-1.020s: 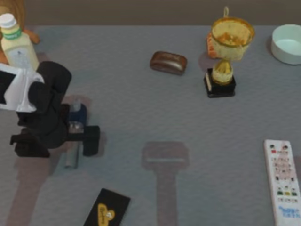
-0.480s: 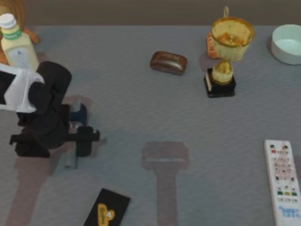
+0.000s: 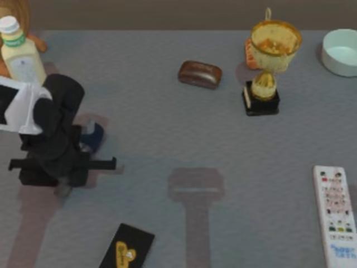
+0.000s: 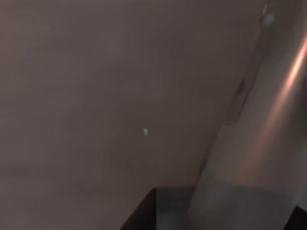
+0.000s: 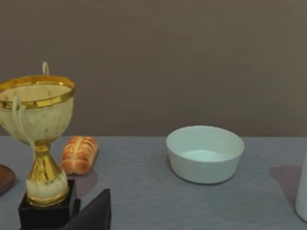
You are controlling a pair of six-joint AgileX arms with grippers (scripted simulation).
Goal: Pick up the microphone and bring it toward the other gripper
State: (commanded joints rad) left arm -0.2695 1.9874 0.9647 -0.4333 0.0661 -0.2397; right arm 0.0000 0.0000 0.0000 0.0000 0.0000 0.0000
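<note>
The microphone (image 3: 92, 137) is at the table's left, its navy head sticking out beside my left arm and the end of its grey handle (image 3: 62, 190) showing below the gripper. My left gripper (image 3: 70, 167) is directly over the handle and shut on it. The left wrist view shows the silver handle at close range down its right side (image 4: 268, 143), with dark jaw edges on either side at the picture's bottom. My right gripper is outside the top view. In the right wrist view only a black corner of the right gripper (image 5: 96, 213) shows, in front of the trophy.
A cream bottle (image 3: 17, 53) stands at the back left. A brown oblong object (image 3: 199, 73), a gold trophy (image 3: 270, 61), bread (image 5: 79, 153) and a white bowl (image 3: 340, 51) line the back. A white remote (image 3: 334, 215) lies front right and a black card (image 3: 127, 248) front left.
The left gripper's fingers have drawn together onto the microphone handle. The microphone has shifted and turned slightly under the gripper. Everything else is unmoved.
</note>
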